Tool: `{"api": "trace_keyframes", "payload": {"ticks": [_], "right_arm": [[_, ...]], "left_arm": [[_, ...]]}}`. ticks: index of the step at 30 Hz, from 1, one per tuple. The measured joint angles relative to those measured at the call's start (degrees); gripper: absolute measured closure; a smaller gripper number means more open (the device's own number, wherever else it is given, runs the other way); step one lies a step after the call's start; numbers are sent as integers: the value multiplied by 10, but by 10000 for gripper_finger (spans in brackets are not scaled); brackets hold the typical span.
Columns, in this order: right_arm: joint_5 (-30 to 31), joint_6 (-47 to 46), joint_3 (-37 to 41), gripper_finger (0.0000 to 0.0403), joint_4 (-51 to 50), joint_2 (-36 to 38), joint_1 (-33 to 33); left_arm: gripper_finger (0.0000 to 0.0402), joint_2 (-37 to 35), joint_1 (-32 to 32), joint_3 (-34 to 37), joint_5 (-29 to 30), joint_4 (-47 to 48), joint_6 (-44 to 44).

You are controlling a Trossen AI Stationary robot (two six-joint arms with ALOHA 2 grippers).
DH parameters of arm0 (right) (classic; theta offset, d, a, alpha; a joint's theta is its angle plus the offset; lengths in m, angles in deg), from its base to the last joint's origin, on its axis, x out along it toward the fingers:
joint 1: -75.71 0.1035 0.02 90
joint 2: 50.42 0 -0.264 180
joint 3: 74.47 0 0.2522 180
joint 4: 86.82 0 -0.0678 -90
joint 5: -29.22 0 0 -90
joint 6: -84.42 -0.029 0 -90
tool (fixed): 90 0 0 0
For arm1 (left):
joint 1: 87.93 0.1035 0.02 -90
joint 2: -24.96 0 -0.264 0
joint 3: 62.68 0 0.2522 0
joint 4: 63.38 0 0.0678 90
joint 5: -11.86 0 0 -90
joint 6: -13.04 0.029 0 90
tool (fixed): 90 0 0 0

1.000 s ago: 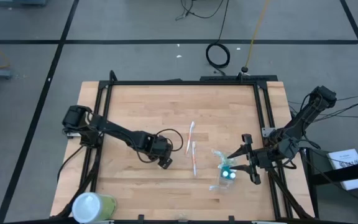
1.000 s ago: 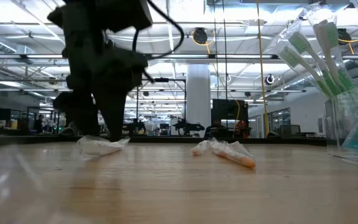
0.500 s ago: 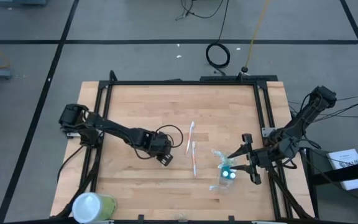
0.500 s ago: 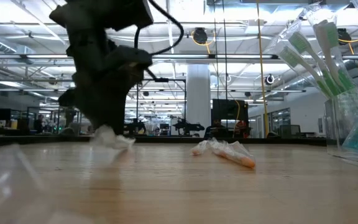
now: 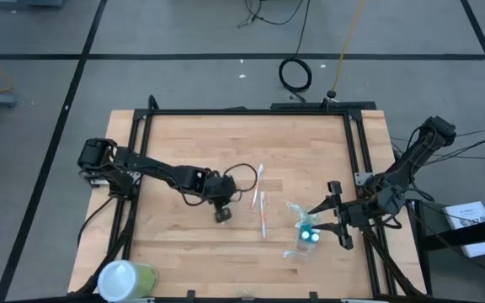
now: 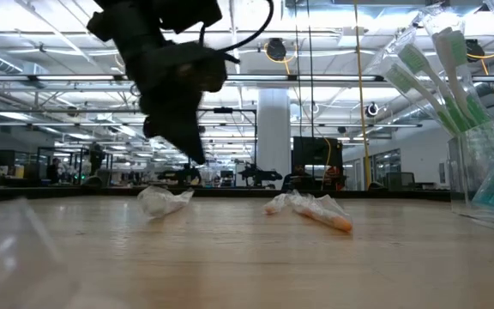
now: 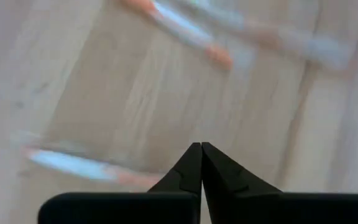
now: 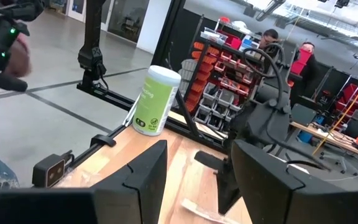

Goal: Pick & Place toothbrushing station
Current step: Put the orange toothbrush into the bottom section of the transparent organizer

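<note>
The toothbrushing station is split across the table [image 5: 175, 151]: three wrapped toothbrushes [image 5: 261, 202] lie loose near the middle, while the clear holder [image 5: 308, 237] with teal tubes and brushes stands toward the right edge. Going left to right, the left gripper [image 5: 222, 214] hovers just beside the loose brushes, its fingers pressed together on nothing, as the left wrist view shows. To do this pick well, it should likely reopen, centre over one brush's shaft and descend squarely before closing. The right gripper [image 5: 335, 220] waits beside the holder, fingers apart and empty.
</note>
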Motion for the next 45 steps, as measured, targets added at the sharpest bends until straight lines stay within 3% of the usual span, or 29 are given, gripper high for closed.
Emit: {"api": "trace_keyframes", "payload": {"ticks": [5, 7, 12, 16, 20, 25, 28, 32, 41, 45], "right_arm": [[0, 0, 0, 232, -6, 0, 0], [0, 0, 0, 232, -6, 0, 0], [0, -7, 0, 232, -6, 0, 0], [0, -4, 0, 232, -6, 0, 0], [0, -4, 0, 232, -6, 0, 0], [1, -19, 0, 232, -6, 0, 0], [1, -32, 0, 232, -6, 0, 0], [3, -44, 0, 232, -5, 0, 0], [3, -42, 0, 232, 1, 0, -3], [3, -43, 0, 232, 1, 0, -3]], "left_arm": [[376, 1, -9, 0, 1, 42, 355], [374, 6, -14, 1, 13, 44, 442], [354, 7, -18, -16, 72, 55, 453], [303, 7, -16, -43, 137, 89, 463], [237, 6, -7, -54, 144, 94, 517], [169, 11, -1, -54, 171, 98, 659], [150, 15, 4, -47, 133, 120, 750], [147, 41, 21, -23, 49, 121, 804], [184, 100, 33, -24, 20, 96, 873], [223, 102, 40, -24, 3, 105, 882]]}}
